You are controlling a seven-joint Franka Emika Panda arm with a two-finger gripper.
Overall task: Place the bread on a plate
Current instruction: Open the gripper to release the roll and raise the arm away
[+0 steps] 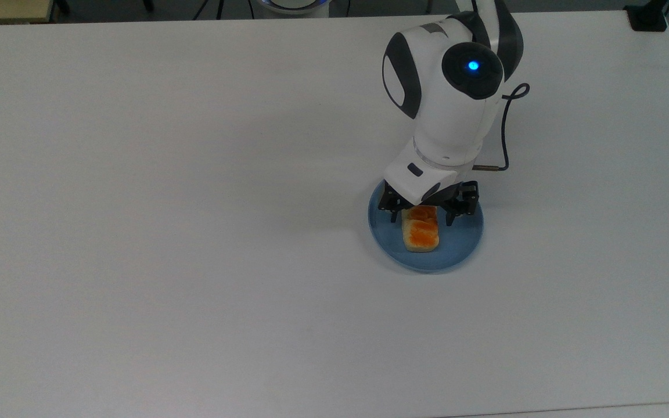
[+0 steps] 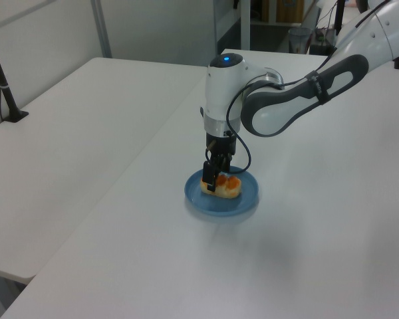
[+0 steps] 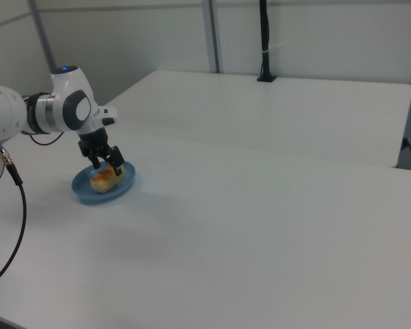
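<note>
Surface: white table (image 1: 195, 232), my arm at upper right of top view.
Bread (image 1: 421, 233): lying on the plate (image 1: 462, 244).
Gripper (image 1: 425, 212): fingers apart, straddling loaf.
Left: I retreat.

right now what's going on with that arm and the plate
The Franka arm is putting the bread on the light-blue plate. The bread lies flat inside the rim, a bit toward the top view's left of the plate's middle. The end effector hangs low over the bread's far end with its fingers spread to either side of the loaf, apparently let go. The plate sits on the white table.
</note>
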